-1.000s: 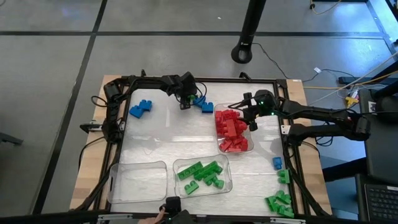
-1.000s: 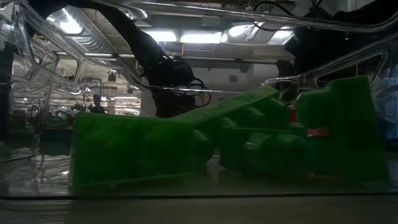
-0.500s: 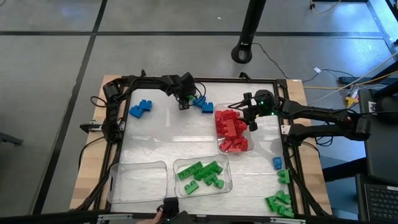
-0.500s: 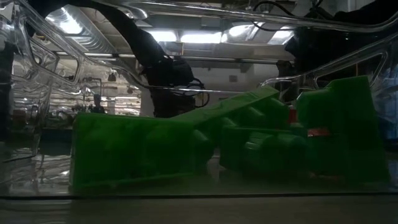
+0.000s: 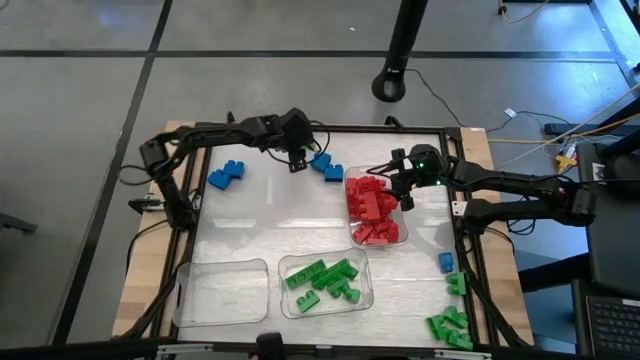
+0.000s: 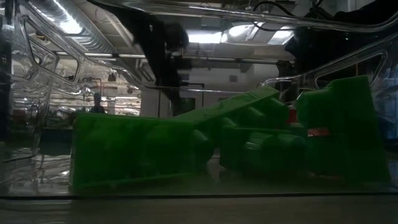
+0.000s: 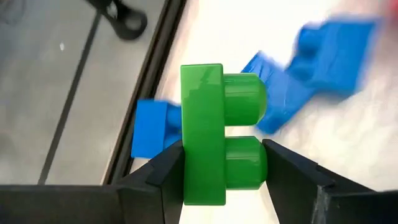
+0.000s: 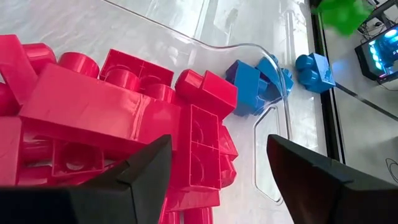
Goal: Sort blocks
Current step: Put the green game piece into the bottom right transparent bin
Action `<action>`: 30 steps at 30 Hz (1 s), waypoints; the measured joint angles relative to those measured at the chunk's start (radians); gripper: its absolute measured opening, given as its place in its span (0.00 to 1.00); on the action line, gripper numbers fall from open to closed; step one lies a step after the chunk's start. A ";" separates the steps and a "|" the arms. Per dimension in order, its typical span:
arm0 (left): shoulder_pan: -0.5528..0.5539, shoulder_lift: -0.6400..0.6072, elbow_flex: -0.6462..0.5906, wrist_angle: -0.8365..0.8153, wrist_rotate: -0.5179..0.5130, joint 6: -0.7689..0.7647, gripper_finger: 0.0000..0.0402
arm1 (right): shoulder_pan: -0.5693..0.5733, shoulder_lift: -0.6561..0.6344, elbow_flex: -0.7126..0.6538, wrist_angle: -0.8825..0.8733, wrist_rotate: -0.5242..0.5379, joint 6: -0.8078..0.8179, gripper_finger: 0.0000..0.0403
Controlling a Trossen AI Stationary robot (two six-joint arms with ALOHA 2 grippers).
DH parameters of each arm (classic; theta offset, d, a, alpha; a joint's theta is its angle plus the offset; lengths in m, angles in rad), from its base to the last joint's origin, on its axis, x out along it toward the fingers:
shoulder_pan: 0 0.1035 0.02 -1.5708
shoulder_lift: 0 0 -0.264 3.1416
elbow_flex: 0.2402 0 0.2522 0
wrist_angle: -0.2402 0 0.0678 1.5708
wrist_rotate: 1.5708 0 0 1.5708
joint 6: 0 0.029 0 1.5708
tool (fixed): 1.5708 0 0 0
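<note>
- Lift is the change: over the last second the left claw (image 5: 297,160) has risen at the far side of the bench, and in the low view its dark arm now hangs higher than before.
- It pinches a green block (image 7: 221,159) between both fingers, carried clear of the blue blocks (image 5: 328,167) lying just beside it.
- My reading: the green piece is picked and needs carrying to the tray of green blocks (image 5: 326,280) at the near edge, well apart from here.
- The right claw (image 5: 404,186) has not moved; it hangs spread and empty over the tray of red blocks (image 5: 372,208).
- A second clear tray (image 5: 221,293) beside the green one holds nothing, so blue sorting looks not yet begun.
- More blue blocks (image 5: 226,175) lie at the far left; loose green blocks (image 5: 449,324) and one blue block (image 5: 445,262) sit along the right edge, so much remains.
- The bench (image 5: 270,220) has a pale, glossy top inside a dark frame, with cables along its edges.
- Around it is grey floor (image 5: 80,110) crossed by dark lines, and a black stand base (image 5: 390,86) beyond the far edge.
</note>
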 joint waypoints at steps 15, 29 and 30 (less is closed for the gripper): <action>-0.490 -0.219 0.001 -0.072 0.044 -0.288 0.44 | 0.000 -0.025 0.025 -0.038 0.000 0.020 0.65; -0.902 -0.109 0.001 0.074 0.043 -0.599 0.44 | 0.160 -0.212 0.158 -0.225 -0.130 0.200 0.65; -0.917 -0.090 0.001 0.085 0.043 -0.608 0.44 | 0.196 -0.226 0.158 -0.227 -0.130 0.224 0.65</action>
